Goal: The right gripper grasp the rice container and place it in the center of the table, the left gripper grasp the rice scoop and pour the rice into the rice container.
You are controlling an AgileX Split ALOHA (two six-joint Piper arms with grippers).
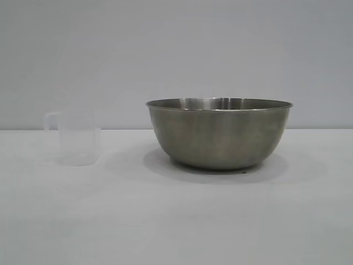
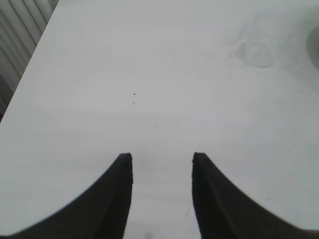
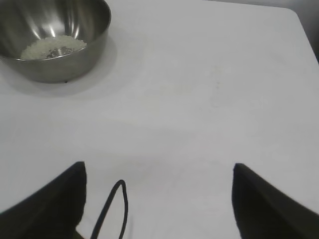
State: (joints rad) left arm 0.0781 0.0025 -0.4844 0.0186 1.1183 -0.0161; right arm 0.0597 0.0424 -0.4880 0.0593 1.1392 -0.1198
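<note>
Exterior view: rice scoop stands beside rice container, apart.

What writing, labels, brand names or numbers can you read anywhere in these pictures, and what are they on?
None can be read.
Rice container: bare brushed steel, no brand or stamp visible.
Rice scoop: translucent; any measuring marks are too faint to tell.
Table: plain white, no label.
Left claw and right claw: plain black, open, no markings.

bowl centre, scoop left, gap between
</note>
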